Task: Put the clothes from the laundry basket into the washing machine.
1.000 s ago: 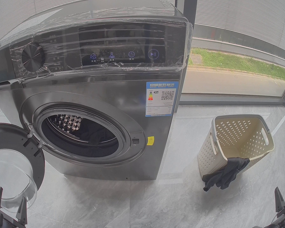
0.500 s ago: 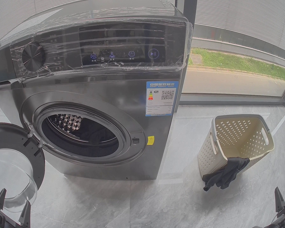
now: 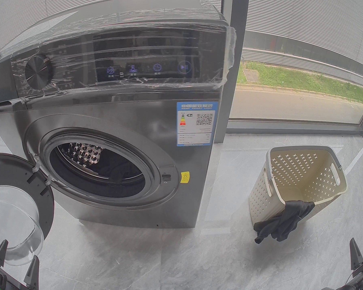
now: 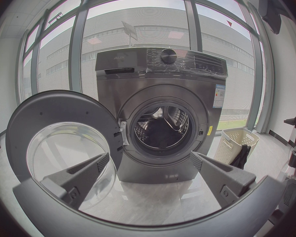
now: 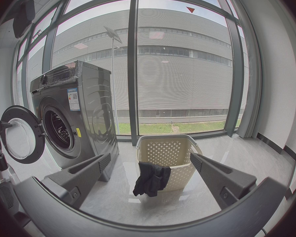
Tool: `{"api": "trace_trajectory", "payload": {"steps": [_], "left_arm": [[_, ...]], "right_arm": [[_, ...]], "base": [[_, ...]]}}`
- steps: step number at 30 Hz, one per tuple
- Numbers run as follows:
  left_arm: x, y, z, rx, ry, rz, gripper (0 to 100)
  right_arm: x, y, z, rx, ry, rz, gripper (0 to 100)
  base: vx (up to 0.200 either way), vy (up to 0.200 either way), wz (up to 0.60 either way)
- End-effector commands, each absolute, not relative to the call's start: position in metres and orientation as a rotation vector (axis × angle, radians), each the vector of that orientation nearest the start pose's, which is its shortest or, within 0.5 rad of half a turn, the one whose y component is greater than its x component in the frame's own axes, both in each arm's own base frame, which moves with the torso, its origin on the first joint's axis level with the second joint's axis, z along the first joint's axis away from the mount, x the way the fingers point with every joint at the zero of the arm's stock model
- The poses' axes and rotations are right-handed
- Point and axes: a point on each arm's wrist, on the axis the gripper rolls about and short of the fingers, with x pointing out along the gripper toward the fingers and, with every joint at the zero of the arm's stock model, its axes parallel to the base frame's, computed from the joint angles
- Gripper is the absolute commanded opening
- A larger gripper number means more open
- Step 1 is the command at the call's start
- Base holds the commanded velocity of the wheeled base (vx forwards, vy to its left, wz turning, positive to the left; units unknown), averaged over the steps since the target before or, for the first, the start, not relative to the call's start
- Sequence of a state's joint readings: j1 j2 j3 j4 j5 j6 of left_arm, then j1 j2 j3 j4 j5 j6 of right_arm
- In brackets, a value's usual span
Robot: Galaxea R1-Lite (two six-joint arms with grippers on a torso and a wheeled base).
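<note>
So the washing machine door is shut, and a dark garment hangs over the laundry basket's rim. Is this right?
Not quite: the door of the washing machine is open, swung out to the robot's left, as the head view shows. The dark garment does hang over the rim of the laundry basket.

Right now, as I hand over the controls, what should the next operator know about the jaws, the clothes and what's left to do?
The left gripper has its jaws open and empty, low by the open door.
The right gripper has its jaws open and empty, low, facing the laundry basket.
In the washing machine, a dark cloth, apparently a garment, lies in the drum.
The basket stands on the floor right of the machine; a dark garment drapes over its near rim, hanging outside.
Done: apparently some clothing loaded. Left: grasp the draped garment, probably with the right gripper, and put it in the drum.
</note>
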State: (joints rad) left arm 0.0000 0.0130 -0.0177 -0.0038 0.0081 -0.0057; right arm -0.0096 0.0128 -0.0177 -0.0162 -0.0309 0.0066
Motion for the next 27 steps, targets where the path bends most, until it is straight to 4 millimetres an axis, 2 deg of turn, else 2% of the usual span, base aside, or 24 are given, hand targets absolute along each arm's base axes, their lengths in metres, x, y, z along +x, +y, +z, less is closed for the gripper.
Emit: {"api": "trace_trajectory", "payload": {"steps": [1, 27], "left_arm": [[-0.0228, 0.0002, 0.0760, -0.005, -0.005, 0.008, 100], [-0.0228, 0.0002, 0.0760, -0.003, -0.005, 0.009, 100]], "right_arm": [[-0.0228, -0.0004, 0.0771, 0.006, -0.015, -0.041, 100], [-0.0228, -0.0004, 0.0771, 0.006, -0.015, -0.041, 100]], "base": [[0.000, -0.200, 0.00], [0.000, -0.200, 0.00]]}}
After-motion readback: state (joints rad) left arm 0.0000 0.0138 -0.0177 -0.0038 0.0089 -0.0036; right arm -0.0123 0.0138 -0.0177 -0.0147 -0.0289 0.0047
